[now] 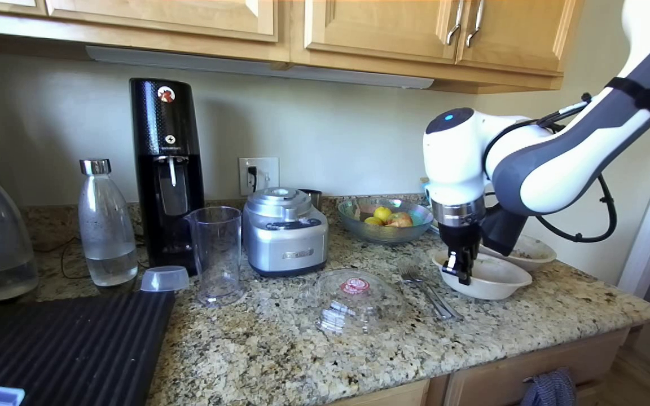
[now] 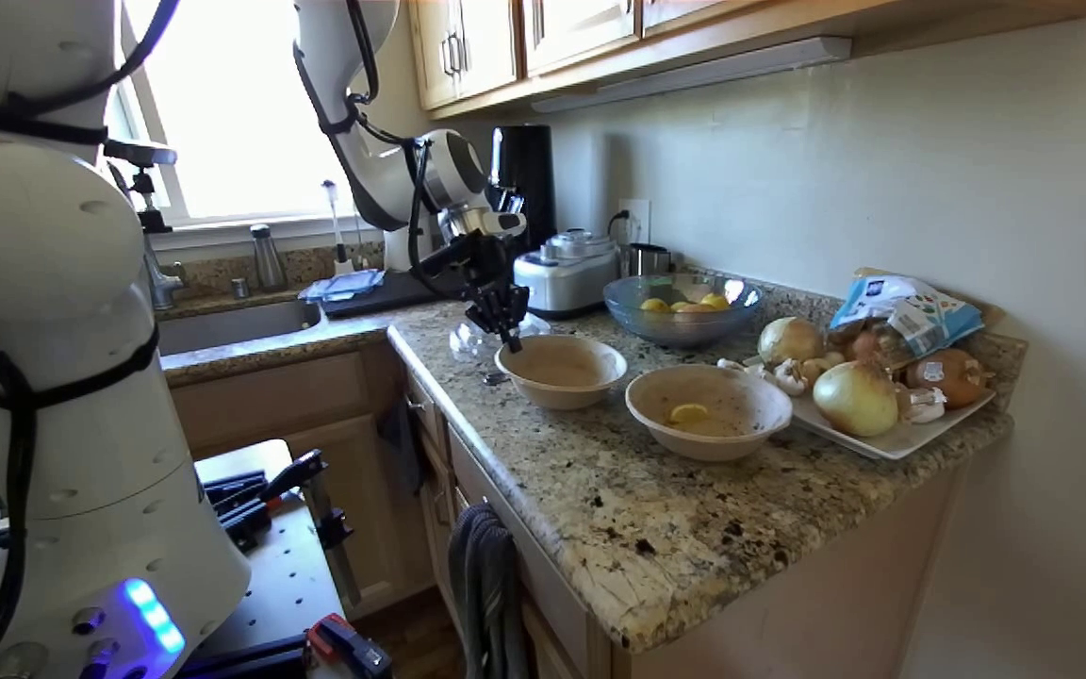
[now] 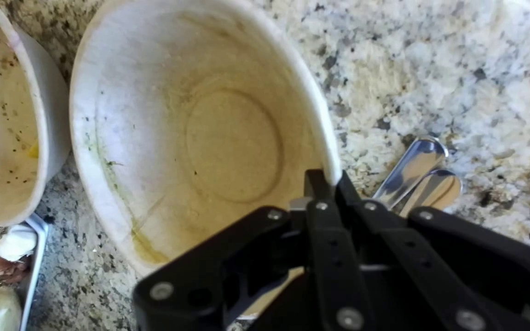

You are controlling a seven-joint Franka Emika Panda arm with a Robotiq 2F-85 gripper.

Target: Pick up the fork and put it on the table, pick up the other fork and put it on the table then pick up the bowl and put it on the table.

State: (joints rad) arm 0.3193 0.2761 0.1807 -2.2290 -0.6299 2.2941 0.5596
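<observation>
The white bowl (image 1: 488, 287), stained inside, sits level at the speckled granite table (image 1: 280, 349); whether its base fully touches is unclear. In the wrist view my gripper (image 3: 331, 179) is shut on the rim of this bowl (image 3: 233, 147), one finger inside and one outside. Both exterior views show the gripper (image 2: 511, 341) pointing down at the rim. Close beside the bowl, one fork (image 1: 442, 310) and the other fork (image 1: 452, 310) lie side by side on the granite. Only their handle ends show in the wrist view, partly covered by the gripper.
A second white bowl (image 2: 708, 448) with food scraps stands right beside the held one. Behind are a glass fruit bowl (image 1: 381, 237) and a plate (image 2: 887, 451) of onions and garlic. A clear plastic dome (image 1: 353, 299) lies by the forks, in front of a food processor (image 1: 285, 239).
</observation>
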